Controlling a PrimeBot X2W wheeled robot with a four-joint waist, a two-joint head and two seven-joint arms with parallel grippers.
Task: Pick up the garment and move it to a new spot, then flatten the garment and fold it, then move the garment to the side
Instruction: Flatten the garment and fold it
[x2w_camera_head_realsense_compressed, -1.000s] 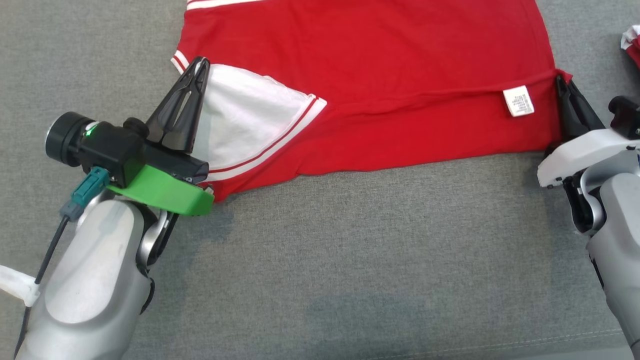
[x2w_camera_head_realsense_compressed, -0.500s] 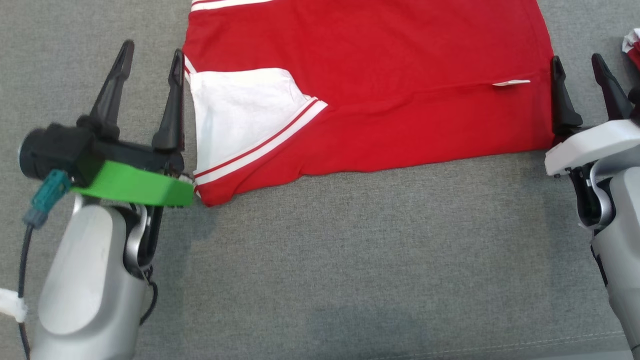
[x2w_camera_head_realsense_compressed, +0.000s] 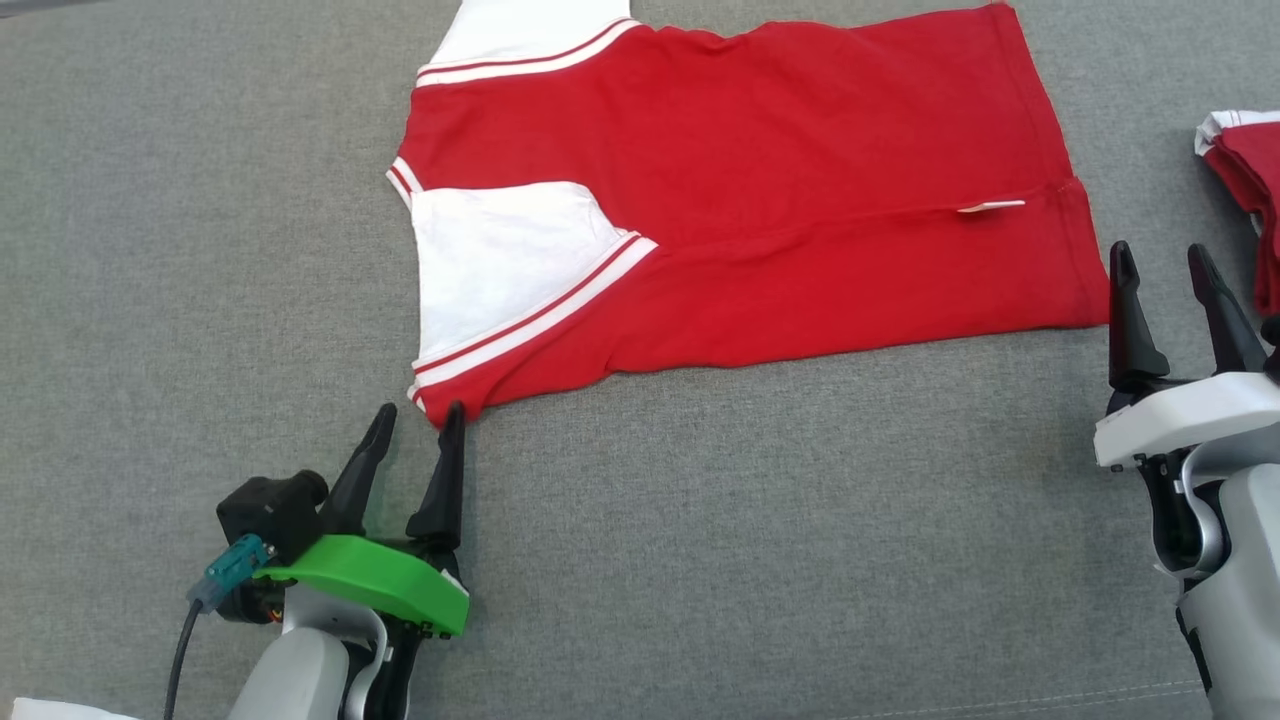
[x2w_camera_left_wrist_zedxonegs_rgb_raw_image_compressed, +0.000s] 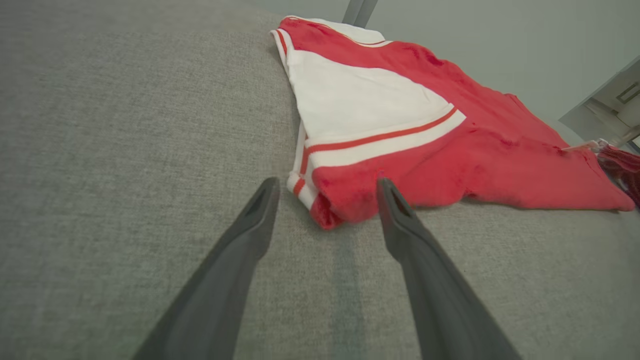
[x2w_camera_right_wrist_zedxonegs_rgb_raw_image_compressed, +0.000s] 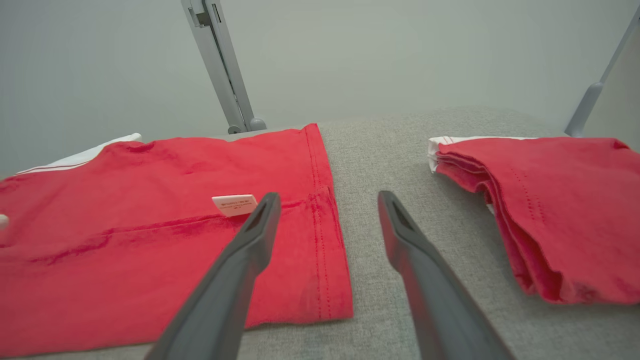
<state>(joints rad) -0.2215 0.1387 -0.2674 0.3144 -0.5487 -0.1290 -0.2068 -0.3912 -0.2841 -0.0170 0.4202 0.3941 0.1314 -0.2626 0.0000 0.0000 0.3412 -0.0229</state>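
Left gripper (x2w_camera_head_realsense_compressed: 421, 410) is seen with its two long dark fingers spread wide, and nothing is held in it. Its tips are placed just beside the near left corner of the red cloth shirt with white sleeves (x2w_camera_head_realsense_compressed: 800, 180). Right gripper (x2w_camera_head_realsense_compressed: 1158, 250) is spread wide too, with nothing held, and is placed just beside the shirt's right edge. The shirt is laid flat on the grey woven cloth surface (x2w_camera_head_realsense_compressed: 700, 560), at the far middle. One white sleeve is folded onto the red part. A small white tag (x2w_camera_head_realsense_compressed: 990, 207) is seen on a crease near the right edge. A folded pile of red cloth (x2w_camera_head_realsense_compressed: 1245, 170) is laid further right, apart from the shirt.
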